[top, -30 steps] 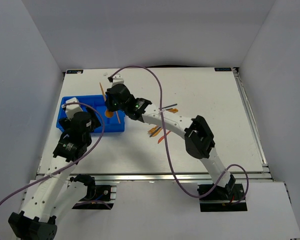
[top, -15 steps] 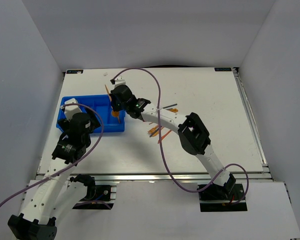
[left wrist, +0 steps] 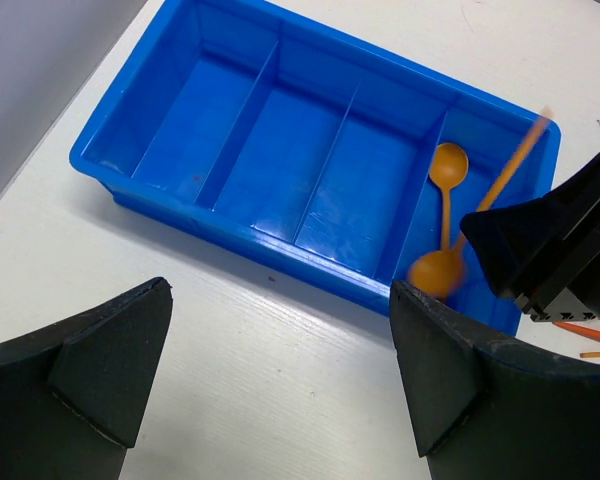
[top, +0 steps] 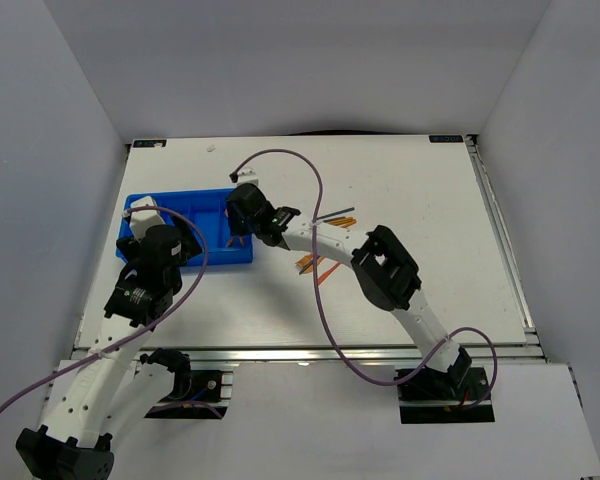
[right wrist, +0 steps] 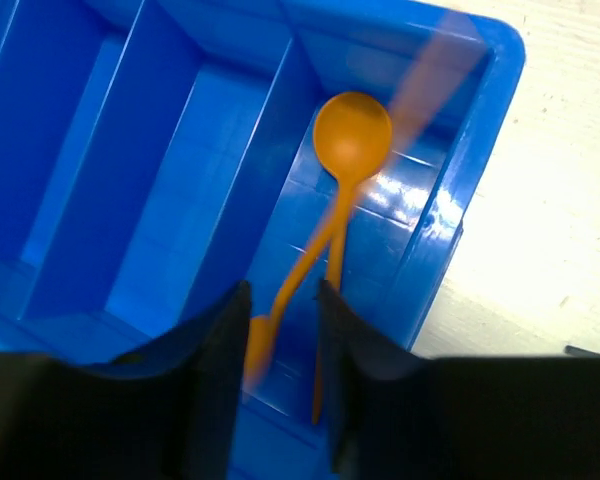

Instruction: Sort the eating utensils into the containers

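Hovering over a bright blue plastic tray (left wrist: 230, 225), the right gripper (right wrist: 282, 300) stands slightly parted around a blurred orange plastic spoon (left wrist: 435, 272) while the left gripper (left wrist: 278, 300) gapes wide.

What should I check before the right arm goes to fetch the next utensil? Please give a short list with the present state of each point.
1. Is the right gripper open: ok, its fingers stand wider apart than the spoon handle.
2. Is the blurred orange spoon at rest in the blue tray: cannot tell, it shows blurred over the rightmost compartment.
3. Does that compartment hold the same kind: ok, a second orange spoon lies in it.
4. Is the left gripper free: ok, it is open and empty at the tray's near side.
5. Is all sorted: not ok, loose utensils lie on the table right of the tray.
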{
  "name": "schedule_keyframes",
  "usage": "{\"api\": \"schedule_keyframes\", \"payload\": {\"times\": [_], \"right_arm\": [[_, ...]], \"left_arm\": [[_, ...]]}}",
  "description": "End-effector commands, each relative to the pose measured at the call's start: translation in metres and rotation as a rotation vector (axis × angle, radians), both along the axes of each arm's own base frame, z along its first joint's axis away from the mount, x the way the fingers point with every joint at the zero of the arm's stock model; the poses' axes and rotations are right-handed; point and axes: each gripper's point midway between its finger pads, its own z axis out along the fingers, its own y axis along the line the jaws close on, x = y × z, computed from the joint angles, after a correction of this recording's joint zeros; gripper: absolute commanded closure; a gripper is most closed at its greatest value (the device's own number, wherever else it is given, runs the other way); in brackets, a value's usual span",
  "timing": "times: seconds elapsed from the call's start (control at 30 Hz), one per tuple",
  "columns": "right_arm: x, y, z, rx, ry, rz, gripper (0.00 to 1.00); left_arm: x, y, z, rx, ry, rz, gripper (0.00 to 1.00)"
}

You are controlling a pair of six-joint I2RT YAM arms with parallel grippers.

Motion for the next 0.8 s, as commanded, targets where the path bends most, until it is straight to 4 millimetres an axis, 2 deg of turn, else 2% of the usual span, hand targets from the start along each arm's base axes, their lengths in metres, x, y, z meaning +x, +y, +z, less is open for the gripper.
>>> {"api": "schedule_keyframes", "payload": {"times": [0.0, 0.03, 0.1, 0.13, 0.17, 0.2, 0.27, 0.3, 0.33, 0.37, 0.4, 0.43, 0.53, 0.57, 0.6, 0.63, 0.7, 0.77], "right_arm": [[0.005, -0.001, 0.042, 0.074, -0.041, -0.040, 0.59], [0.004, -0.002, 0.056, 0.093, -0.054, -0.041, 0.57], [0.005, -0.007, 0.065, 0.097, -0.063, -0.061, 0.51], [0.004, -0.010, 0.080, 0.112, -0.072, -0.068, 0.49], [0.003, -0.014, 0.087, 0.115, -0.074, -0.079, 0.48], [0.003, -0.023, 0.106, 0.128, -0.095, -0.111, 0.45], [0.000, -0.046, 0.104, 0.090, -0.068, -0.185, 0.40], [0.004, -0.065, 0.106, 0.060, -0.078, -0.276, 0.17], [-0.004, -0.087, 0.111, 0.048, -0.040, -0.343, 0.11], [-0.007, -0.101, 0.109, 0.028, -0.026, -0.379, 0.11], [-0.011, -0.126, 0.104, -0.007, -0.018, -0.443, 0.11], [-0.015, -0.144, 0.096, -0.031, 0.006, -0.500, 0.11], [-0.041, -0.207, 0.060, -0.111, 0.117, -0.681, 0.11], [-0.051, -0.222, 0.049, -0.118, 0.156, -0.737, 0.12], [-0.056, -0.233, 0.051, -0.104, 0.157, -0.760, 0.19], [-0.067, -0.248, 0.027, -0.155, 0.177, -0.777, 0.24], [-0.074, -0.261, 0.017, -0.142, 0.194, -0.821, 0.34], [-0.078, -0.278, -0.002, -0.180, 0.232, -0.866, 0.38]], "left_arm": [[0.001, -0.002, 0.006, -0.003, -0.018, -0.007, 0.02], [0.001, -0.001, 0.007, -0.004, -0.021, -0.006, 0.02], [0.001, -0.001, 0.007, -0.002, -0.019, -0.006, 0.02], [0.001, -0.001, 0.006, -0.001, -0.018, -0.006, 0.02], [0.001, -0.001, 0.007, -0.002, -0.019, -0.006, 0.02], [0.001, -0.001, 0.007, -0.004, -0.021, -0.006, 0.02], [0.001, -0.001, 0.007, -0.003, -0.020, -0.004, 0.02], [0.001, -0.001, 0.007, -0.003, -0.021, -0.004, 0.02], [0.001, -0.001, 0.008, -0.004, -0.023, -0.004, 0.02], [0.001, -0.001, 0.008, -0.004, -0.023, -0.004, 0.02], [0.001, -0.001, 0.007, -0.004, -0.023, -0.008, 0.02], [0.001, -0.002, 0.007, -0.005, -0.021, -0.010, 0.02], [0.004, -0.008, 0.005, -0.013, -0.017, -0.045, 0.02], [0.005, -0.010, 0.003, -0.012, -0.006, -0.055, 0.02], [0.006, -0.012, 0.001, -0.013, 0.000, -0.062, 0.02], [0.007, -0.012, 0.001, -0.011, 0.006, -0.062, 0.02], [0.009, -0.013, -0.002, -0.006, 0.020, -0.064, 0.02], [0.009, -0.015, -0.004, -0.007, 0.029, -0.072, 0.02]]}}
